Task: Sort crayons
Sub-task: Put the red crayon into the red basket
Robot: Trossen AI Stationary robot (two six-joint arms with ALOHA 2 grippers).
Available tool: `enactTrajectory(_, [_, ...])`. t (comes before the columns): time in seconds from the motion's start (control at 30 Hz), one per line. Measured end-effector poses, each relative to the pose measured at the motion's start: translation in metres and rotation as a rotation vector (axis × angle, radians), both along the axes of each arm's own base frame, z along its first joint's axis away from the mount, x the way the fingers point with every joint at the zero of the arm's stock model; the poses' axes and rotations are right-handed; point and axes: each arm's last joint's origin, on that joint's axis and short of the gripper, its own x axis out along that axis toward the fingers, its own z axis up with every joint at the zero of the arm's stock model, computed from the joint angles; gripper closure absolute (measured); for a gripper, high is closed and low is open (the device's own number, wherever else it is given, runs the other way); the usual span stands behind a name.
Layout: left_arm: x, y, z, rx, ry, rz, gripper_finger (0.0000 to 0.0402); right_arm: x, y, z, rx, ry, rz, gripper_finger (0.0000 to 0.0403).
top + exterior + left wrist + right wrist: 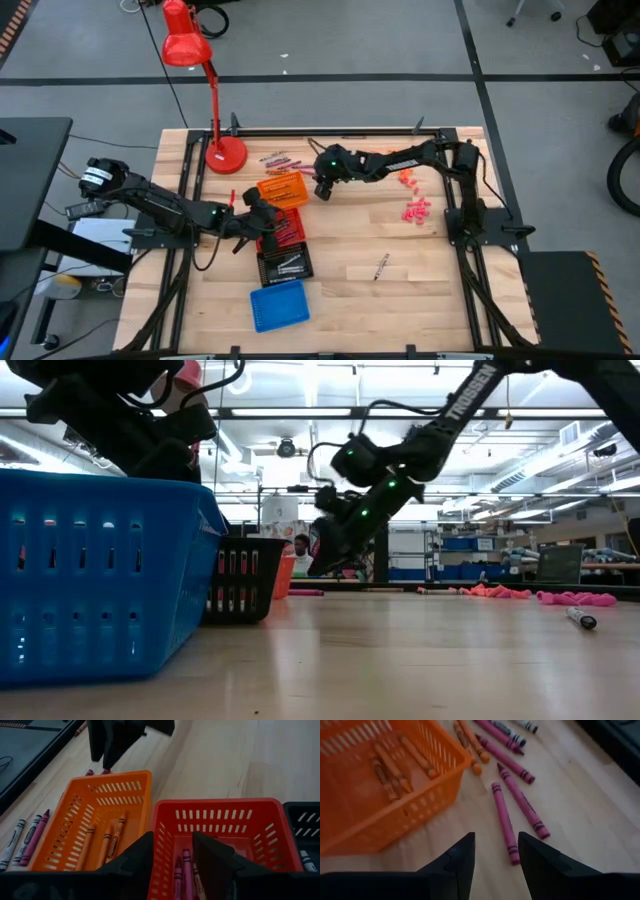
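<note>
Loose crayons (506,823) in maroon, orange and grey-white lie flat on the wood beside the orange tray (350,820), at the table's far middle (280,160). Orange crayons (390,767) lie in that tray. My right gripper (496,851) hovers open just above the table, slanting down, with a maroon crayon ahead of its fingertips; nothing is between them. My left gripper (172,851) stands open over the far end of the red tray (260,822), which holds a few crayons (184,872). It touches nothing.
The orange, red, black (285,262) and blue (278,304) trays stand in a row from far to near. A red desk lamp (225,152) stands at the far left. Pink bits (415,208) and a dark marker (382,265) lie to the right.
</note>
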Motion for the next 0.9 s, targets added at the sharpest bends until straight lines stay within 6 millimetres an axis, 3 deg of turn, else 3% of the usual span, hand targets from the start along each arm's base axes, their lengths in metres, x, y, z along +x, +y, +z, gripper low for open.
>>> enactTrajectory(0.23, [0.0, 0.0, 0.0, -0.001, -0.004, 0.0, 0.0253, 0.016, -0.006, -0.006, 0.058, 0.163, -0.03, 0.0249])
enactTrajectory(0.47, [0.0, 0.0, 0.0, -0.001, 0.0, 0.0, 0.0253, 0.022, -0.009, -0.008, 0.053, 0.21, -0.045, 0.026])
enactTrajectory(0.9, [0.0, 0.0, 0.0, 0.001, 0.006, 0.0, 0.0253, 0.02, -0.01, -0.008, 0.077, 0.226, -0.009, 0.0364])
